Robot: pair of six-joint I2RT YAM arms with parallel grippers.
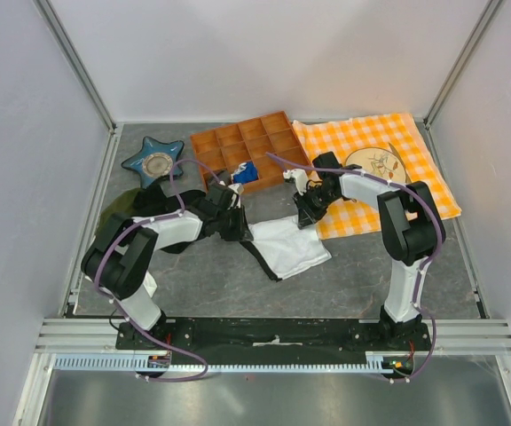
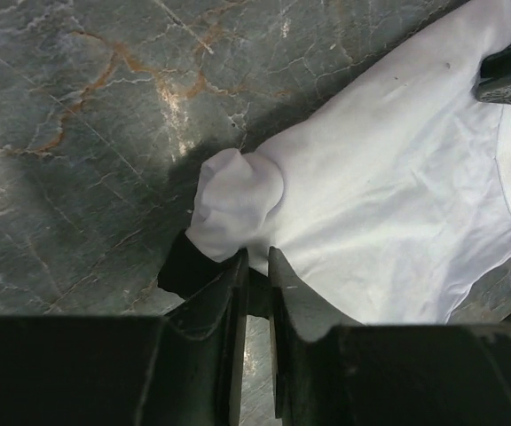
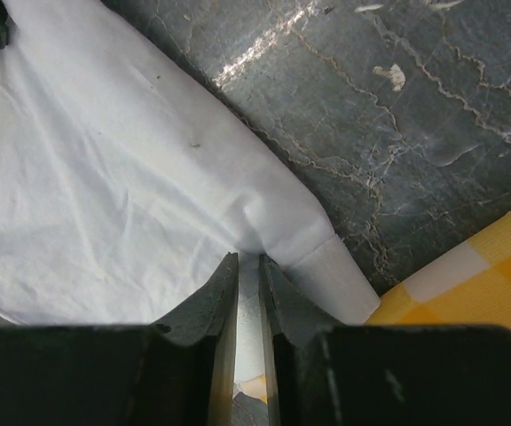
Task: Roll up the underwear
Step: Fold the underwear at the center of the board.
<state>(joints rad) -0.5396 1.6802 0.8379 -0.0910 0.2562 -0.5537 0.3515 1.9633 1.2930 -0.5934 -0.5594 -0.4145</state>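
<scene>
The underwear (image 1: 289,248), white with black trim, lies spread on the grey table between the two arms. My left gripper (image 1: 238,226) is shut on its left corner; in the left wrist view the jaws (image 2: 255,264) pinch bunched white fabric (image 2: 389,177) and black trim (image 2: 180,266). At the garment's right corner sits my right gripper (image 1: 307,213), slightly open. The right wrist view shows its jaws (image 3: 248,259) slightly open at a fold of the white cloth (image 3: 105,177) next to a hemmed edge.
An orange compartment tray (image 1: 247,146) stands at the back, a blue star-shaped dish (image 1: 155,160) to its left. An orange checked cloth (image 1: 389,142) with a round wooden plate (image 1: 375,164) covers the back right. A dark clothing heap (image 1: 118,217) lies by the left arm.
</scene>
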